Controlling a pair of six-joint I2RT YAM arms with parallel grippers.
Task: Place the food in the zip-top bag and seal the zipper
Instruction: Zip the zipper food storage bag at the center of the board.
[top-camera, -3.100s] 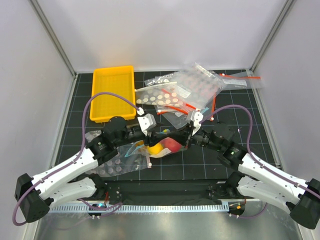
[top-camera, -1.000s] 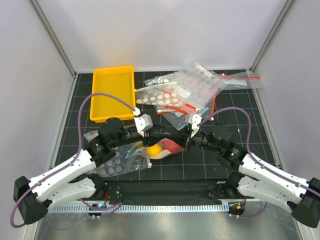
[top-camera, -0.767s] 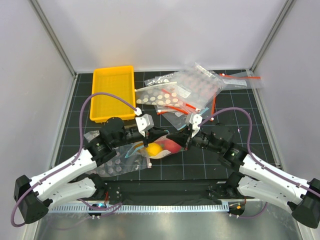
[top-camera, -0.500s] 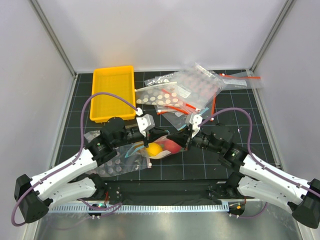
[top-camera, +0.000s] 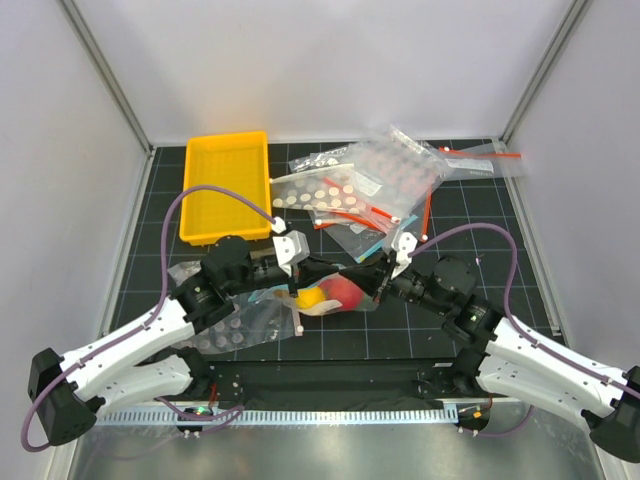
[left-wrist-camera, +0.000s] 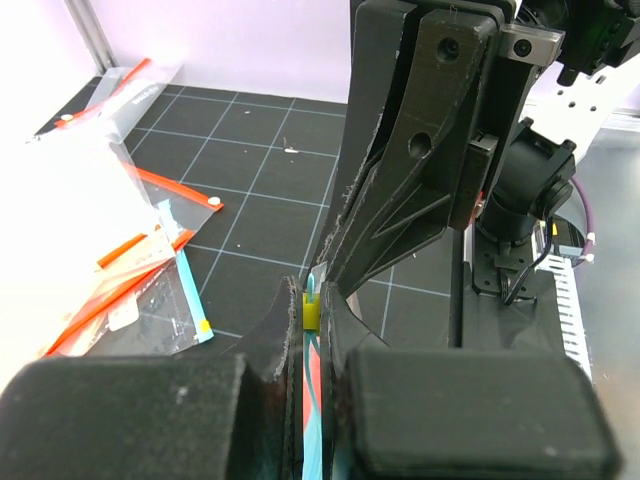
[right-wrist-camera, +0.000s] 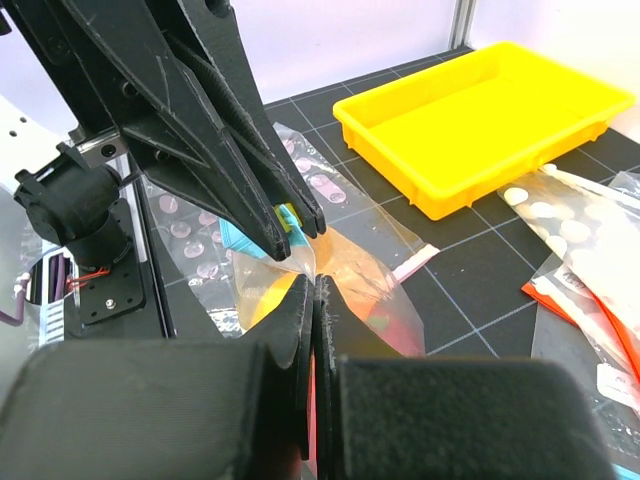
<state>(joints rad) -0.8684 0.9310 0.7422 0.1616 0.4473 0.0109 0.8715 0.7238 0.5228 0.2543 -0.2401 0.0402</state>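
Left end effector (left-wrist-camera: 312, 325) is pinching the zipper (right-wrist-camera: 240, 240), right end effector (right-wrist-camera: 313, 298) the zip-top bag (right-wrist-camera: 385, 295): you're risking slippage between them.

A black desk (top-camera: 480, 197) with a pale grid fills the middle of the frame, enclosed by 3 plain white walls (top-camera: 330, 70) (aluminium posts (top-camera: 105, 75) climb toward both upper corners). A brushed-metal ledge (top-camera: 330, 455) spans the bottom edge under even light.
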